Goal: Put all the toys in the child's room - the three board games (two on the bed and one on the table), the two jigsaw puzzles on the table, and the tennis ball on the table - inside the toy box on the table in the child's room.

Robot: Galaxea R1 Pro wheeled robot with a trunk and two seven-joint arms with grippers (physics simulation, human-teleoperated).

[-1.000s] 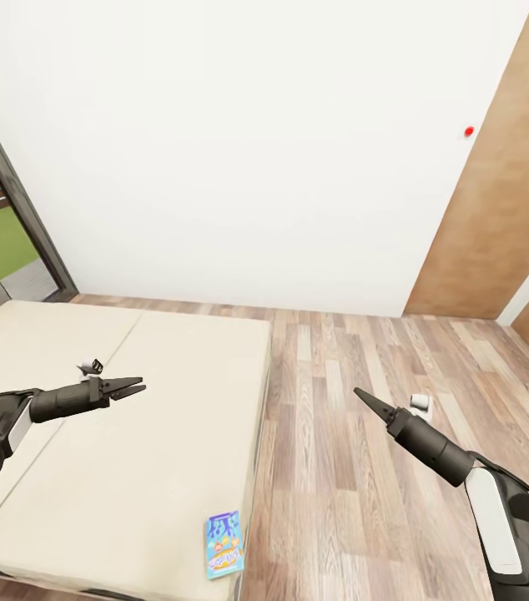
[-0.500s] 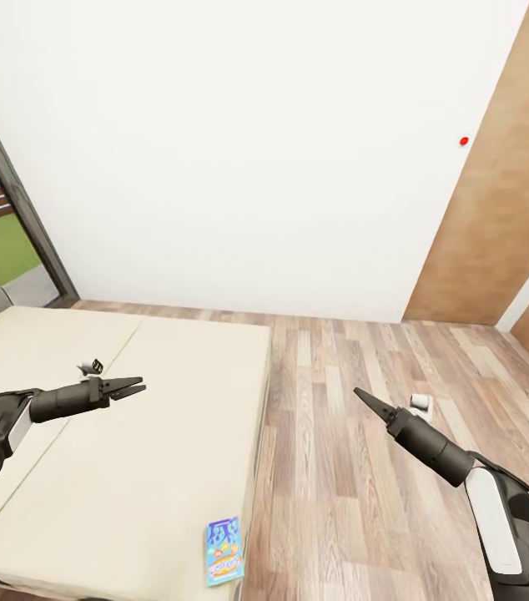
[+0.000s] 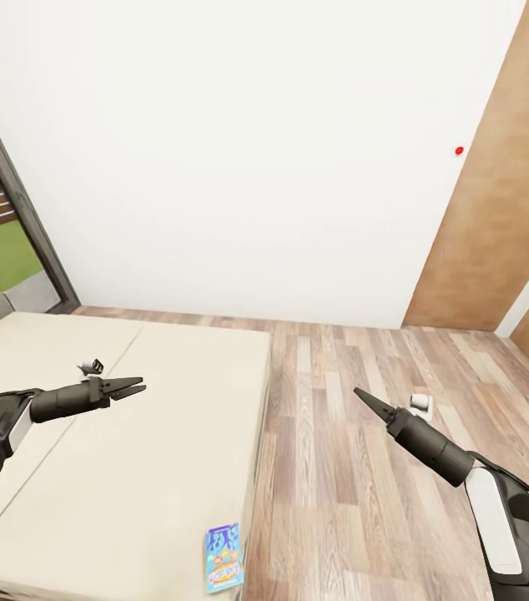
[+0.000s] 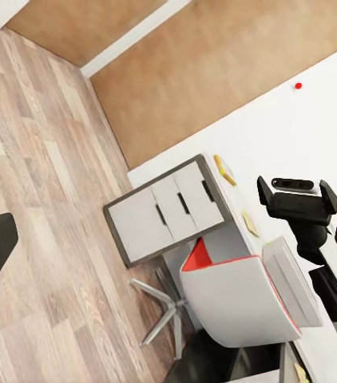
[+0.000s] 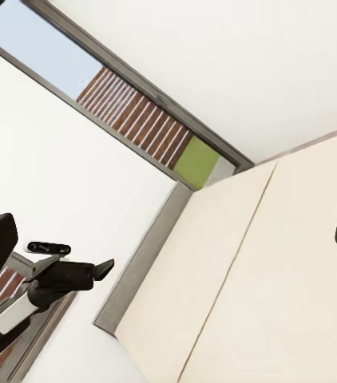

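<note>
At lower centre, the blue game [image 3: 224, 557] lies flat on the bed [image 3: 131, 467] corner, lower in frame than a second ago: our view has tilted up, nothing grasped yet. Left end effector [image 3: 131, 387] spread; right end effector [image 3: 365, 401] pressed together, both empty.

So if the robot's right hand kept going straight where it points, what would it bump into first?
Probably nothing close: the right hand points up and leftward over the wood-plank floor, toward the beige bed's edge and the plain white wall. Depth is unclear.

No legible text anywhere.
</note>
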